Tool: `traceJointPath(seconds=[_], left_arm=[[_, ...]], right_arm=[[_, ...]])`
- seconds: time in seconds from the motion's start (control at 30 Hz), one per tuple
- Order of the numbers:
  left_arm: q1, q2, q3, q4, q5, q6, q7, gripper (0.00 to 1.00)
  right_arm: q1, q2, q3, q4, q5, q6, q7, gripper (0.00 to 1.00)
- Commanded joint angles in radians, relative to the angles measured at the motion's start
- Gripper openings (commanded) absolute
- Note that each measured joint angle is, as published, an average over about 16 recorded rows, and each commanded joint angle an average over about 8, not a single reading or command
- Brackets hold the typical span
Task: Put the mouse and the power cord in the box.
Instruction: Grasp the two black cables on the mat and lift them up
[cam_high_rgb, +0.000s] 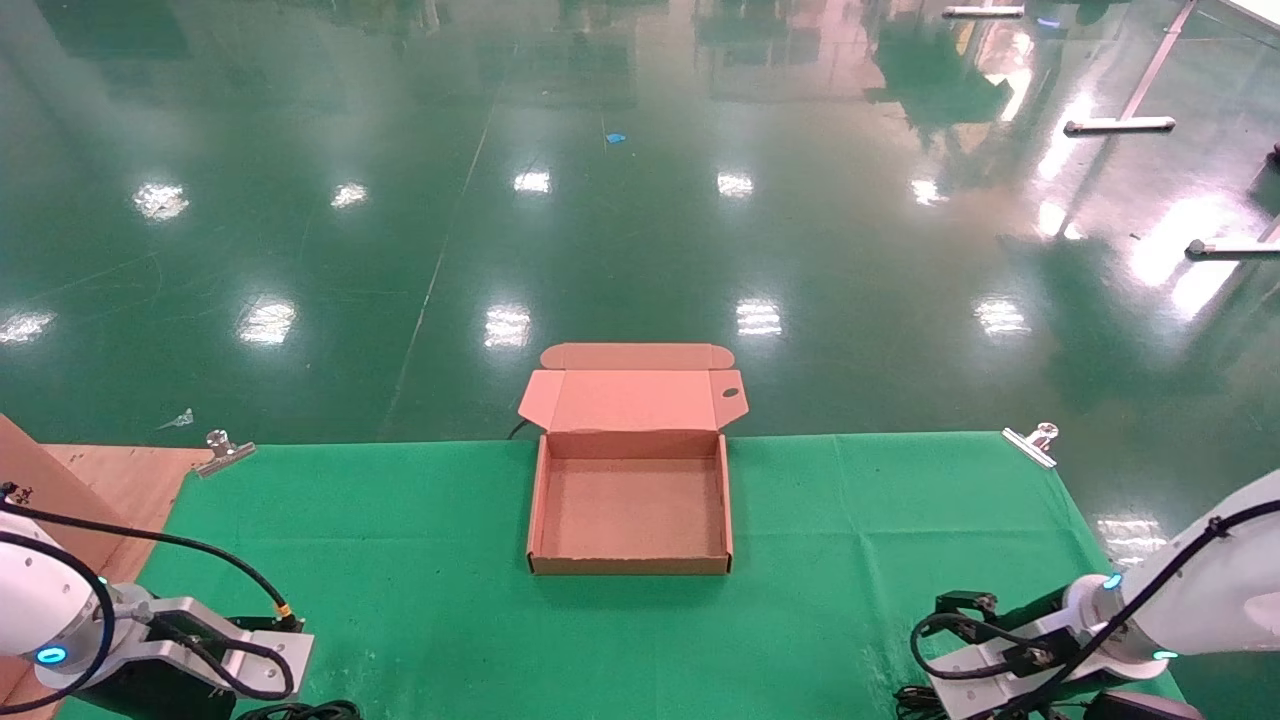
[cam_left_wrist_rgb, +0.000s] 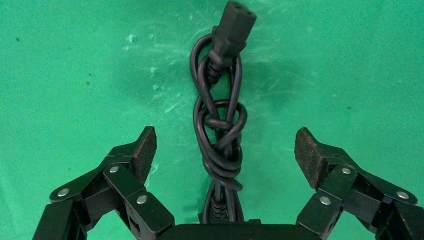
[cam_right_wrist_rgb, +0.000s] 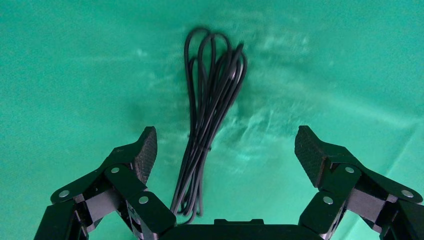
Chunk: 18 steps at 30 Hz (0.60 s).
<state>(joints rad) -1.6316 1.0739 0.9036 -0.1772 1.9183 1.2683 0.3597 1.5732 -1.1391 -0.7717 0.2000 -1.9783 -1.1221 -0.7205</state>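
Note:
The box (cam_high_rgb: 630, 566) sits open in the middle of the green cloth, its lid (cam_high_rgb: 632, 400) folded back and nothing inside. In the left wrist view the power cord (cam_left_wrist_rgb: 220, 135), a knotted black bundle with its plug (cam_left_wrist_rgb: 234, 25) at the far end, lies between the fingers of my left gripper (cam_left_wrist_rgb: 225, 145), which is open just above it. My right gripper (cam_right_wrist_rgb: 225, 145) is open over a bundle of thin black cable (cam_right_wrist_rgb: 207, 115), which lies nearer one finger. The mouse's body is hidden. Both arms are low at the table's near corners, left (cam_high_rgb: 200, 650) and right (cam_high_rgb: 1010, 655).
Metal clamps (cam_high_rgb: 224, 452) (cam_high_rgb: 1032, 443) pin the cloth's far corners. A brown board (cam_high_rgb: 40, 480) stands at the left edge beside bare wood. Beyond the table's far edge is shiny green floor. Open cloth (cam_high_rgb: 400, 560) lies between each arm and the box.

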Motion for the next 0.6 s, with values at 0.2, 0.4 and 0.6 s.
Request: traceJointPath(seconds=[0.2, 0.4, 0.6], left_arm=[[0.003, 0.023, -0.003, 0.073, -0.003, -0.044, 0.035, 1.00], [0.008, 0.031, -0.009, 0.110, -0.012, -0.058, 0.056, 0.55], [0.010, 0.036, -0.010, 0.133, -0.012, -0.070, 0.074, 0.00]], right_arm=[[0.018, -0.017, 0.009, -0.090, 0.014, 0.026, -0.059, 1.00], [0.027, -0.027, 0.011, -0.130, 0.017, 0.035, -0.087, 0.47], [0.032, -0.037, 0.010, -0.154, 0.014, 0.044, -0.107, 0.00]])
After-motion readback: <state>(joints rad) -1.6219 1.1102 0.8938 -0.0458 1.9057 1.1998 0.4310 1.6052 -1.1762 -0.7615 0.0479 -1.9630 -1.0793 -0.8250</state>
